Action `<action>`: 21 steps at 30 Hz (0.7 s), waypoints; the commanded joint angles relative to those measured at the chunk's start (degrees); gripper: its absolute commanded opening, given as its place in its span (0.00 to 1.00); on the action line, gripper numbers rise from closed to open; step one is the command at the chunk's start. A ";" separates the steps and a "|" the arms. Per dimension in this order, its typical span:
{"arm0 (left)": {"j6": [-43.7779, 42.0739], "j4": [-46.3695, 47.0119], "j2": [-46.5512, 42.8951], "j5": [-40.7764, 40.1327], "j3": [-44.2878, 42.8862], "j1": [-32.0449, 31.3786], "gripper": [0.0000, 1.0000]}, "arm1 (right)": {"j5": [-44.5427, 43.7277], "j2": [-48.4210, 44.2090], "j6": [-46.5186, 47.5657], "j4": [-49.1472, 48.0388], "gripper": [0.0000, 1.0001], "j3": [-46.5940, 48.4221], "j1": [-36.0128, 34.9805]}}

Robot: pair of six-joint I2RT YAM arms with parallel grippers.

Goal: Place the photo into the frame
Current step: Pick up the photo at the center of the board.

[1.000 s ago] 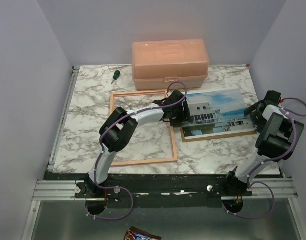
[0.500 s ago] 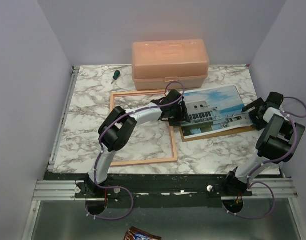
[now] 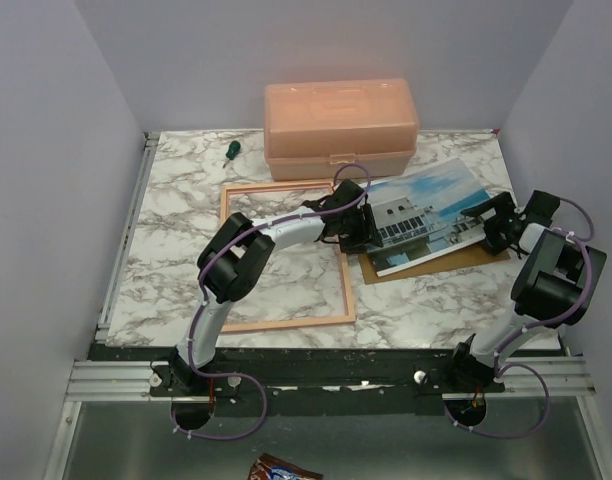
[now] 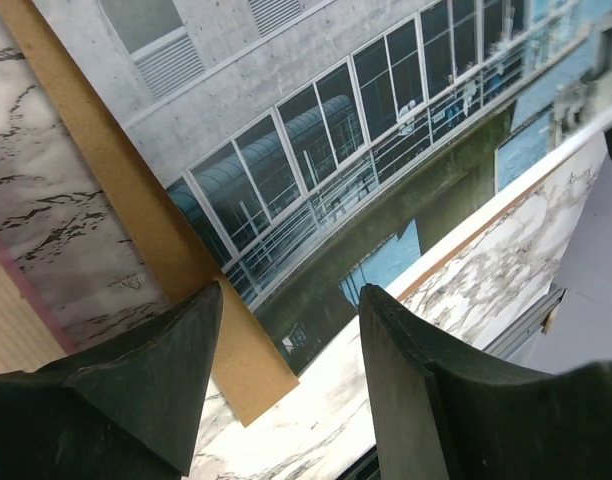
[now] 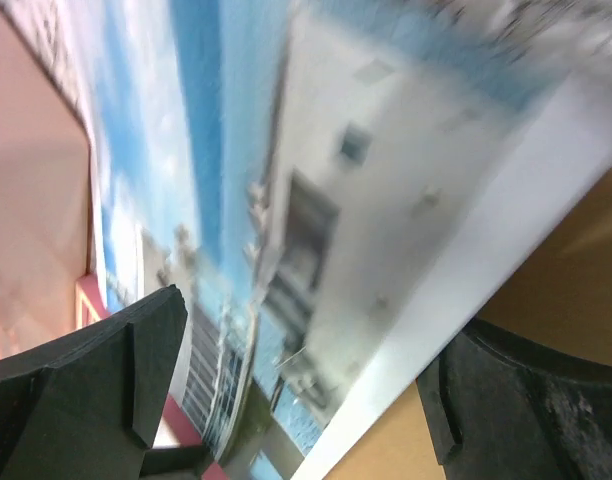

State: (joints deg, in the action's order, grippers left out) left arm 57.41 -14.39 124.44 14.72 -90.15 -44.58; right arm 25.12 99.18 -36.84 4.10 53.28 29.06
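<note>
Photo (image 3: pixel 426 205) lies askew on the brown board (image 3: pixel 456 258) at the right of the table (image 3: pixel 166 250), not yet in the frame (image 3: pixel 286 322), which lies flat just to its left, with the left arm reaching over it. In the overhead view the print's right end looks tipped up off the board, and this seems to be why the right gripper (image 3: pixel 491 223) sits at that end. Its jaws stand wide apart with the print's edge passing between them, one finger likely slipped beneath to pry the thin sheet free; whether it bears on the print cannot be told. The left gripper (image 3: pixel 360 230) is at the opposite end, beside the frame's right rail, jaws apart and straddling the corner where print and board overlap. It is probably there to pin or steady that end while the other is raised. A grip on the photo alone looks like the next need, as the board could come up with it. A pink box (image 3: pixel 341 118) and a green-handled screwdriver (image 3: pixel 229 151) rest at the back, the box close behind the photo.
</note>
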 commanded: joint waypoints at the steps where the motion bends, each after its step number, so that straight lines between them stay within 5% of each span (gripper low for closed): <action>1: -1.07 -0.11 1.89 1.76 2.06 -0.23 0.58 | 7.80 0.55 -3.85 2.77 0.95 -3.46 -2.65; 7: -1.32 0.93 1.15 1.98 3.09 -0.07 0.58 | 7.89 -0.76 -5.97 0.74 0.90 -4.49 -5.72; 12: -1.07 3.16 0.21 2.55 5.05 0.37 0.58 | 7.66 -0.50 -6.07 0.04 0.73 -5.16 -6.50; 21: -1.02 6.68 -1.80 3.58 7.65 0.46 0.57 | 6.14 -2.85 -5.04 1.73 0.21 -5.29 -6.84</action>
State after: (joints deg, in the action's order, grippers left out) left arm 57.28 -6.74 123.50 17.82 -85.25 -43.88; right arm 31.99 98.56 -42.61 3.64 48.34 22.48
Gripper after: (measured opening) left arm 0.575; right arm 0.263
